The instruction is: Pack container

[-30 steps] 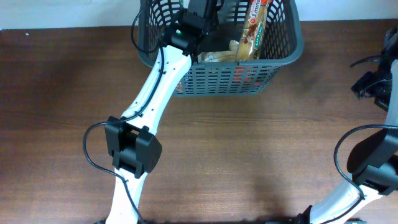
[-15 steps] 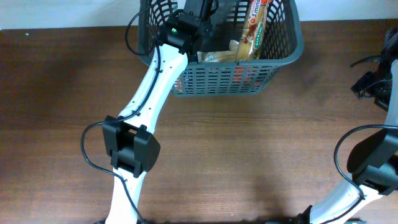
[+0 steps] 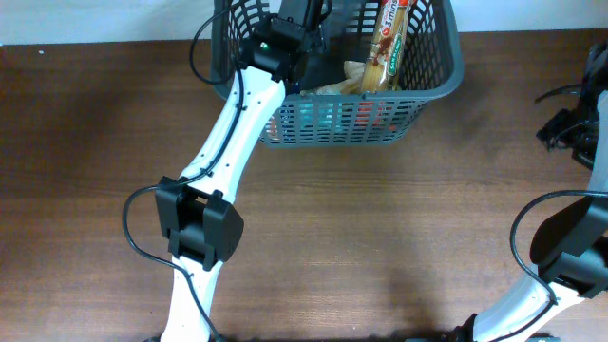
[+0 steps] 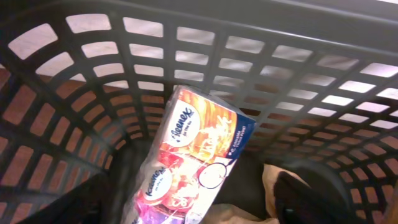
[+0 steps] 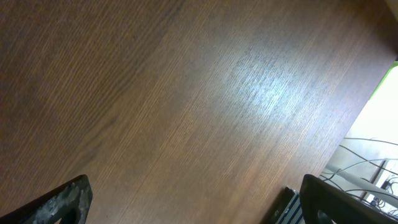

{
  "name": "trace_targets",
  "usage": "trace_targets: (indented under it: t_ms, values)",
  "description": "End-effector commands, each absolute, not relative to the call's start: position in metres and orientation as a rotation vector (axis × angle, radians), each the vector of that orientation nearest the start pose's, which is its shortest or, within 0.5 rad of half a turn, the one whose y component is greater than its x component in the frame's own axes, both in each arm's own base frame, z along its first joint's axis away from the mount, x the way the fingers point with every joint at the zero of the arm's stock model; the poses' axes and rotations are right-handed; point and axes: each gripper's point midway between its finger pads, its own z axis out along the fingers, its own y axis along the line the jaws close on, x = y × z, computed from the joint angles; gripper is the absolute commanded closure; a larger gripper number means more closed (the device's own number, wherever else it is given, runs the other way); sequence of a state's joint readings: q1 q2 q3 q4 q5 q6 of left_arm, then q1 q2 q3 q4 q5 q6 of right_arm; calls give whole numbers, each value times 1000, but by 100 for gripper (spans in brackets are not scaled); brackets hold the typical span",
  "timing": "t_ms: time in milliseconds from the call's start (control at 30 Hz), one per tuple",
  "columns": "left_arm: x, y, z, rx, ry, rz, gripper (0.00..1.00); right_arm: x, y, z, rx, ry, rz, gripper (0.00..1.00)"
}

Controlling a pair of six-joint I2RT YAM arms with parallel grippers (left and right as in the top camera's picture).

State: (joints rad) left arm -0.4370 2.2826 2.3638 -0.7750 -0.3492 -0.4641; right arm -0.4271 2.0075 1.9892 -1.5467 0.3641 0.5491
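The container (image 3: 429, 84) is a dark grey lattice basket at the table's far edge. My left gripper (image 3: 302, 17) reaches down into its left half. In the left wrist view its jaws (image 4: 199, 210) stand open on either side of a Kleenex tissue pack (image 4: 199, 155), which leans against the basket's lattice wall (image 4: 280, 81); a gap shows between the pack and the right finger (image 4: 311, 199). A long snack packet (image 3: 387, 43) and a beige packet (image 3: 350, 78) also lie in the basket. My right gripper (image 5: 196, 202) is open over bare wood, with nothing between its fingers.
The brown wooden table (image 3: 399, 228) stretches in front of the basket. The right arm's dark wrist (image 3: 570, 128) sits at the far right edge. A black item (image 5: 287, 208) with grey ridges and cables (image 5: 367, 168) lie beside the right gripper at the table's edge.
The left jaws have opened and let go of the tissue pack inside the basket, and the left wrist has shifted slightly left. The right arm has not moved.
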Motion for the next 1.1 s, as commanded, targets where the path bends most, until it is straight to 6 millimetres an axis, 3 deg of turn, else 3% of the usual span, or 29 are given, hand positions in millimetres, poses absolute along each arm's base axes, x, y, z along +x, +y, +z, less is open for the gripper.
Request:
trace_targets:
  t_ms: [0, 100, 167, 400, 500, 700, 833, 1067]
  values:
    - [586, -182, 280, -258, 2134, -97, 21, 317, -214, 175, 1457, 2691, -564, 1]
    - [574, -163, 318, -286, 2096, -103, 13, 317, -214, 175, 1457, 2691, -564, 1]
    - [562, -148, 341, -304, 2081, -100, 3, 317, -214, 175, 1457, 2691, -564, 1]
    - [499, -83, 413, -282, 2056, -4, 0, 317, -214, 175, 1457, 2691, -564, 1]
    - [468, -63, 418, -254, 2114, 59, 0, 317, -214, 175, 1457, 2691, -564, 1]
    - [425, -46, 402, -231, 2257, 137, 1, 317, -214, 175, 1457, 2691, -564, 1]
    - [399, -24, 396, -262, 2327, 207, 1, 317, -214, 175, 1457, 2691, -564, 1]
    - [350, 13, 412, -346, 2341, 253, 1, 317, -214, 175, 1457, 2691, -564, 1]
